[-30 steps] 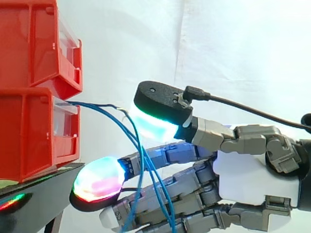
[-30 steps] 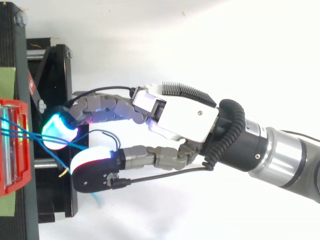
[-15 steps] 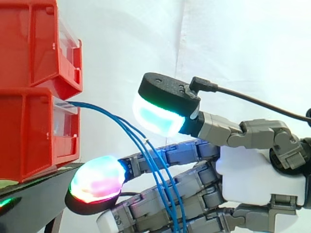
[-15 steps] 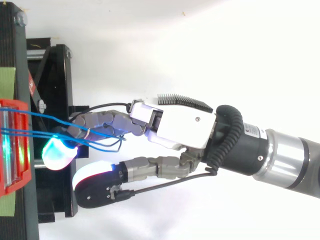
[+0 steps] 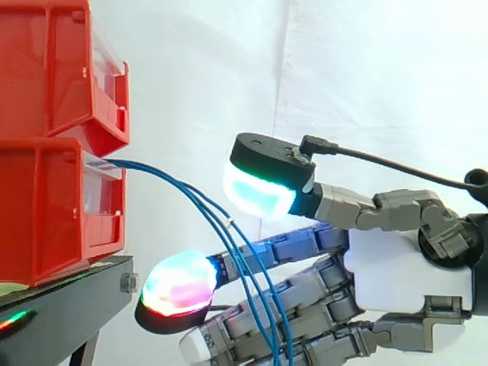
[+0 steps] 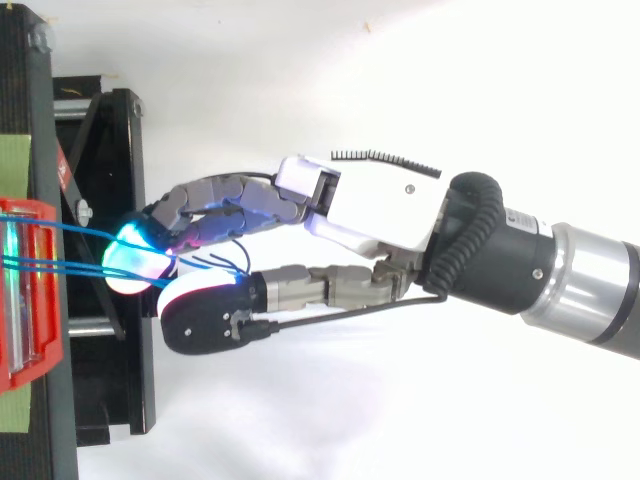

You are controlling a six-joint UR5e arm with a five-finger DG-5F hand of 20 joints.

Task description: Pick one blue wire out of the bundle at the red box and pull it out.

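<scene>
Hooking none of the three blue wires (image 5: 183,187) from the red box (image 5: 46,206) in loosely curled fingers (image 5: 179,286). Unable to drag out any, lacking a one-wire pinch

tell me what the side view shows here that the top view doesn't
Side view: the upper red bin is stacked on the lower red bin, and the blue wires leave the lower one's clear front and slope down across the robot hand.
Top view: the silver arm tube behind the wrist, a green strip on the black stand, and the wires lying side by side.
Both: bins, wires, robot hand, stand.
</scene>
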